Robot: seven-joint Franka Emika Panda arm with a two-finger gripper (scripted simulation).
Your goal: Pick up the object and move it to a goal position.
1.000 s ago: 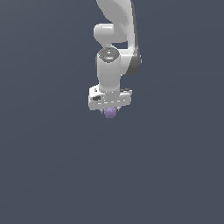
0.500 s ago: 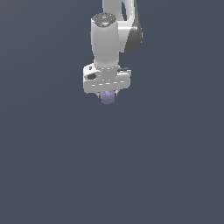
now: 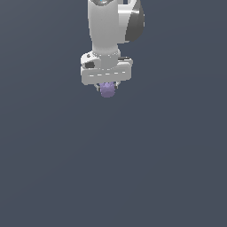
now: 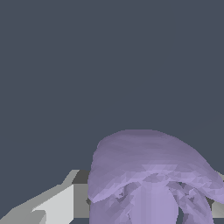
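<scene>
The object (image 3: 107,90) is a small lumpy light-purple blob, held under the white gripper (image 3: 107,87) near the top of the exterior view, well above the grey floor. The gripper is shut on it; its fingers are mostly hidden behind the hand and the blob. In the wrist view the object (image 4: 151,175) fills the near part of the picture, with a grey fingertip (image 4: 57,205) beside it. No goal marker shows.
A plain dark grey floor (image 3: 113,177) fills the exterior view below the arm. Nothing else is in view.
The arm has risen with the blob in its grip and shifted slightly toward the exterior view's left.
</scene>
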